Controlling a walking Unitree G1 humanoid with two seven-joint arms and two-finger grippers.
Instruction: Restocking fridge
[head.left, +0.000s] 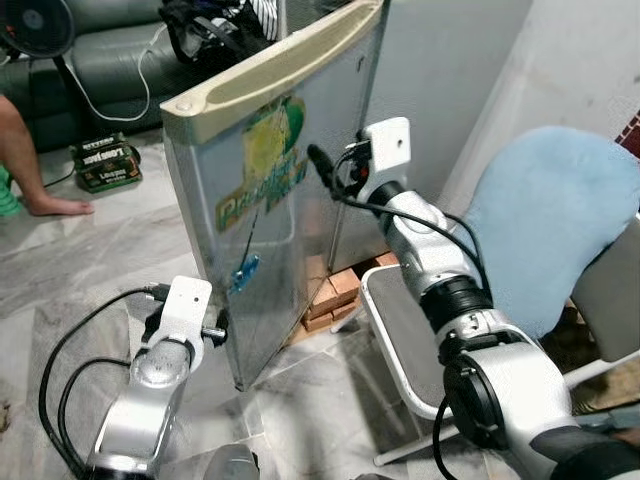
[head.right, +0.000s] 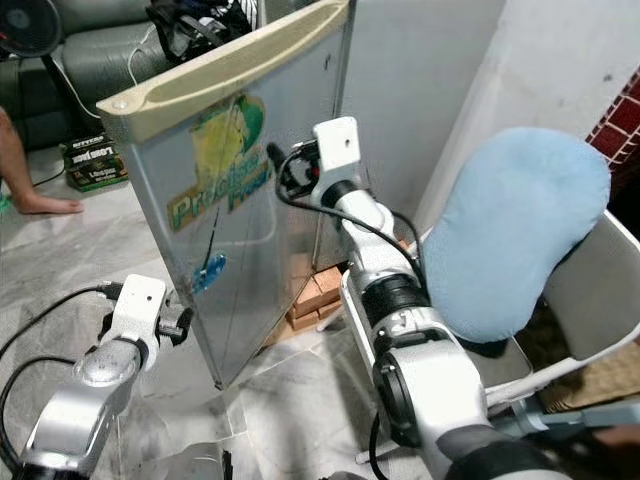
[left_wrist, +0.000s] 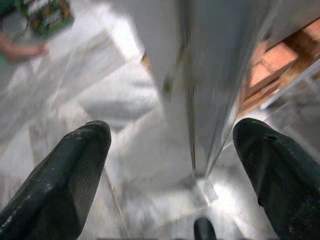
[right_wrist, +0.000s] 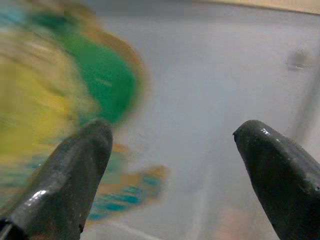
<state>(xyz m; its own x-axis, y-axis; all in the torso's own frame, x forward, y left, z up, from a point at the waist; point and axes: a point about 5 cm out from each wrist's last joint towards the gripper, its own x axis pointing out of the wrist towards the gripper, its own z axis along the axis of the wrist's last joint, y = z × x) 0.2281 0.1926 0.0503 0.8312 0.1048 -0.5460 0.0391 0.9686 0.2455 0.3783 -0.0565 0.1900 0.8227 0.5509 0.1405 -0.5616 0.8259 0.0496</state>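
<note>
Two arms are up in front of me, and both work at the fridge door (head.left: 262, 215), which stands swung out from the grey fridge body (head.left: 440, 70) with its outer face turned to me. This door is silver, with a cream handle strip (head.left: 270, 72) along the top, a yellow and green sticker (head.left: 265, 160) on the face, and a small blue mark (head.left: 244, 271) lower down.

My right gripper (head.left: 318, 160) is raised to the sticker's height, and its black fingertips are at the door's face. In the right wrist view the two fingers (right_wrist: 70, 180) stand wide apart, with the blurred sticker and the bare metal between them, and nothing is held. I cannot tell if the tips really touch the metal.

My left gripper (head.left: 222, 330) is low, just beside the bottom corner of the door on its free edge. In the left wrist view its fingers are also spread, and the thin edge of the door runs between them, but they do not close on it.

Under the fridge I see some red bricks (head.left: 330, 295). A white chair (head.left: 400, 340) with a light blue cushion (head.left: 550, 225) stands at my right. At far left a person's bare foot (head.left: 55, 205) rests on the marble floor (head.left: 100, 260), near a green box (head.left: 105, 162).
</note>
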